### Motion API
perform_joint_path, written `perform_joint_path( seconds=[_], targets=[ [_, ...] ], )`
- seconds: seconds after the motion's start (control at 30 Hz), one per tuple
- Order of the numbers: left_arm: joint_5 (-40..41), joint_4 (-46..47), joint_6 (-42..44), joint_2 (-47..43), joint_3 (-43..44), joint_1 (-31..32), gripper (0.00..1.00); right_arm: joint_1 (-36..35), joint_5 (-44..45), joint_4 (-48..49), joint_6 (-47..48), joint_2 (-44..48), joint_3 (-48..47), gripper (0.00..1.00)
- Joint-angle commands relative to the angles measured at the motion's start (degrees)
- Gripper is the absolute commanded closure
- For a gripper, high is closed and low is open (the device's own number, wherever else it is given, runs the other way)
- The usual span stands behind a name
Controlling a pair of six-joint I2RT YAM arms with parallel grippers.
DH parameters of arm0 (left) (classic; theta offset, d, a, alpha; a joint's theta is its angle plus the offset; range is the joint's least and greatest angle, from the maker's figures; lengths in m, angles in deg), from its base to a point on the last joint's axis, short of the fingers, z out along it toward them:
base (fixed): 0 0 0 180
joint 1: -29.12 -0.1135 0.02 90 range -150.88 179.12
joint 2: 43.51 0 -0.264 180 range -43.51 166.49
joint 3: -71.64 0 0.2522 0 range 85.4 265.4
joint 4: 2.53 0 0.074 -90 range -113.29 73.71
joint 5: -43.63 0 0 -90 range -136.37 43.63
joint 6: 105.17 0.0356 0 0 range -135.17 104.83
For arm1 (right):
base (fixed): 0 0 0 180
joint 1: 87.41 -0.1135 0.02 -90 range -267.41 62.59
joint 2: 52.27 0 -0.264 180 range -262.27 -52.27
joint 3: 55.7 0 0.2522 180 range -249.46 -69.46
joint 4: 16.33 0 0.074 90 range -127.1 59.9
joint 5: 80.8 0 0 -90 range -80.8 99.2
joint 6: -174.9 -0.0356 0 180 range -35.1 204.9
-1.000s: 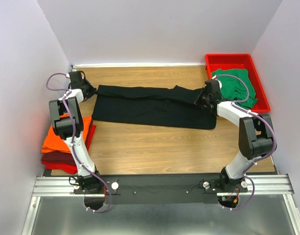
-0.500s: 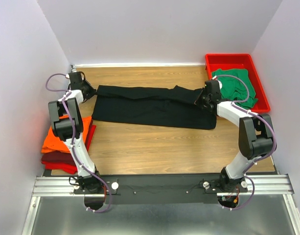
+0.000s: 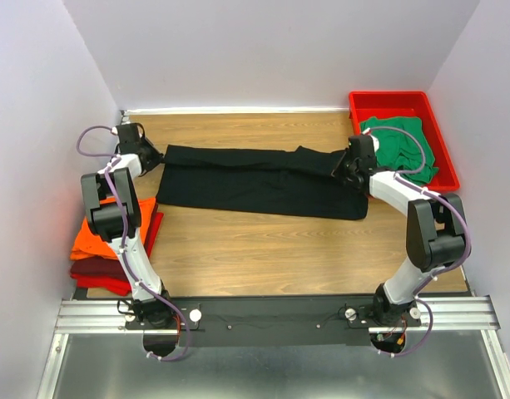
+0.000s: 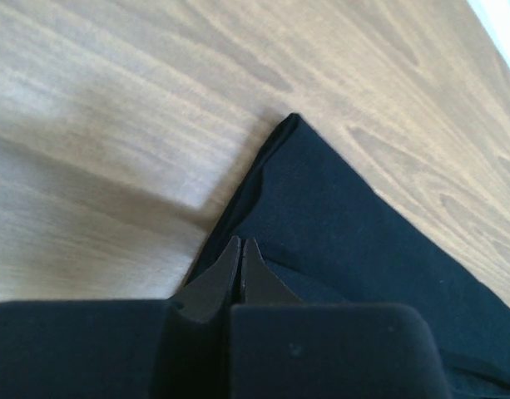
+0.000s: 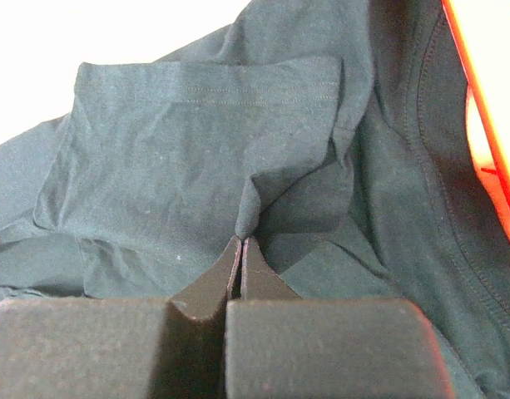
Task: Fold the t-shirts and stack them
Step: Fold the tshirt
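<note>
The large black t-shirt (image 3: 255,179) lies stretched in a long band across the back of the table. My left gripper (image 3: 148,156) is shut on its left edge; in the left wrist view the closed tips (image 4: 240,243) sit on the black cloth (image 4: 363,233) just below its corner. At the right end my right gripper (image 3: 344,170) is also shut, its tips (image 5: 242,239) pinching a raised fold of the same shirt (image 5: 196,150). The green t-shirt (image 3: 408,150) lies in the red tray. The orange t-shirt (image 3: 88,237) rests folded on the dark red one (image 3: 101,274) at the left.
The red plastic tray (image 3: 388,100) stands at the back right corner, its rim (image 5: 487,125) close beside my right gripper. White walls close in the table on the left, back and right. The arms' bases sit on a metal rail (image 3: 271,314) at the near edge.
My left arm has shifted slightly to the left. The shirt and the right arm look unchanged.
</note>
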Motion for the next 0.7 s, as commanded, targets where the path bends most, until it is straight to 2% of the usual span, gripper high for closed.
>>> perform_joint_path(
  seconds=[0.0,0.1,0.13,0.17,0.23,0.27,0.37,0.5,0.67],
  targets=[
    [1.6,-1.5,0.5,-2.6,-1.4,-0.4,1.0,-0.1,2.2,-1.7,-1.1,2.1,1.7,1.0],
    [1.2,-1.5,-0.3,-2.3,-2.1,-0.5,1.0,0.0,0.4,-1.7,-0.8,1.0,2.1,0.95],
    [1.1,-1.5,-0.5,-2.2,-2.2,-0.4,1.0,0.0,-0.2,-1.5,-0.8,0.6,2.2,0.91],
    [0.7,-1.5,-0.6,-2.1,-2.3,-0.4,1.0,0.0,-1.2,-1.6,-0.6,0.4,2.4,0.79],
    [0.5,-1.2,-0.7,-2.9,-2.5,-0.4,0.8,-0.1,-2.4,-1.3,0.3,0.2,2.8,0.66],
    [0.5,-0.4,-0.9,-4.1,-3.2,-0.4,0.62,-0.1,-3.3,-1.1,0.6,0.3,2.8,0.55],
    [0.5,-0.1,-0.9,-5.9,-3.2,-0.4,0.42,-0.1,-5.4,-1.1,1.8,1.3,2.6,0.38],
    [0.6,-1.1,-1.1,-8.6,-2.0,-0.3,0.41,-0.1,-8.2,-1.3,3.2,1.8,0.7,0.34],
    [1.9,-2.9,0.4,-7.1,1.6,3.1,0.47,-0.1,-8.8,-1.2,4.3,-4.0,-6.5,0.34]
  ],
)
